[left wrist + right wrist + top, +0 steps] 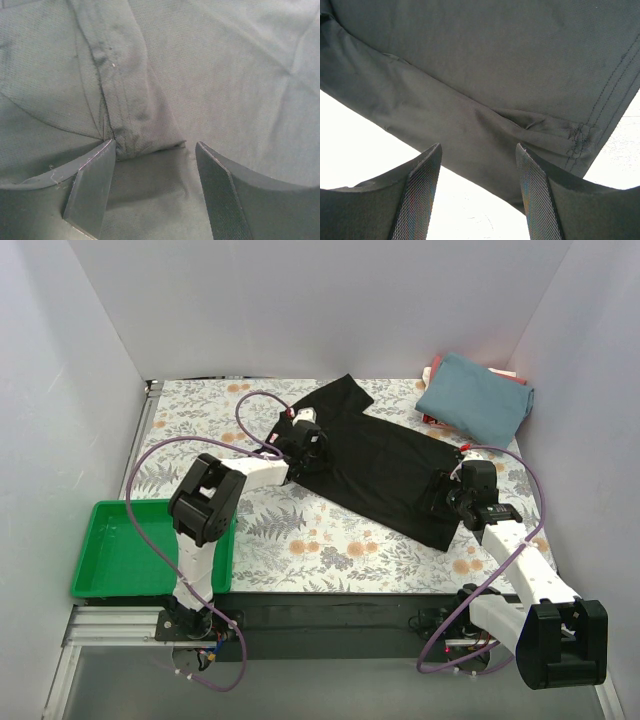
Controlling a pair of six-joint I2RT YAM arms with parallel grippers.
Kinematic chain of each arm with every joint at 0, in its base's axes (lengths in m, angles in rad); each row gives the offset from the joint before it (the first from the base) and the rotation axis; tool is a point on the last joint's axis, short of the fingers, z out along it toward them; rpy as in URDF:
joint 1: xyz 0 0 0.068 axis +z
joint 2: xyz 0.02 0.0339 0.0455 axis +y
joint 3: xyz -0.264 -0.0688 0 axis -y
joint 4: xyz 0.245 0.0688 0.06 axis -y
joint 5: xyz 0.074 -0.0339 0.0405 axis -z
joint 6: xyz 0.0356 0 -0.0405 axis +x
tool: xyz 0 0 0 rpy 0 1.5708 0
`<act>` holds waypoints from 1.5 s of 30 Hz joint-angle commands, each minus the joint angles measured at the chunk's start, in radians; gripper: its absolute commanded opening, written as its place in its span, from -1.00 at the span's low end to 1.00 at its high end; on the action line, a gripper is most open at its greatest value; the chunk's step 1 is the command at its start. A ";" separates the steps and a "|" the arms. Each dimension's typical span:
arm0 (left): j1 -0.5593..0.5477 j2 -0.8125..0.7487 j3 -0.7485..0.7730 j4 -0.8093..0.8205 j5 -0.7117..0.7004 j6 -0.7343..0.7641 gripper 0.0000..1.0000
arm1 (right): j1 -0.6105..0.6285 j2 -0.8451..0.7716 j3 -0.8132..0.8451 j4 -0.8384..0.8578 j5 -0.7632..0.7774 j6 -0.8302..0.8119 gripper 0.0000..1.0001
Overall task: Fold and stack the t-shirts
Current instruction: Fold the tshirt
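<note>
The black t-shirt lies spread across the middle of the table. My left gripper is open over its left part; in the left wrist view a bunched seam fold of the black shirt sits just ahead of my open gripper. My right gripper is open at the shirt's right edge; in the right wrist view the black cloth's hem lies between and ahead of the open gripper. A folded teal-blue t-shirt rests on red/pink shirts at the back right.
A green plastic tray stands at the near left. The floral tablecloth covers the table. White walls enclose the back and both sides. Purple cables loop over both arms.
</note>
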 commanded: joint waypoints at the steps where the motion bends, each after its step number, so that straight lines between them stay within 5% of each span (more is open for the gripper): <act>1: -0.009 -0.006 0.040 -0.005 -0.021 0.013 0.26 | 0.003 -0.012 0.027 0.029 -0.015 -0.012 0.35; 30: -0.100 0.156 0.273 0.081 0.032 0.079 0.25 | 0.003 -0.076 -0.019 0.003 -0.006 -0.001 0.35; 38: -0.112 0.152 0.278 0.158 0.113 0.096 0.25 | 0.003 -0.075 -0.029 0.006 0.005 0.003 0.35; 45: -0.109 0.095 0.221 0.170 0.041 0.142 0.26 | 0.003 -0.061 -0.030 0.010 0.002 0.008 0.35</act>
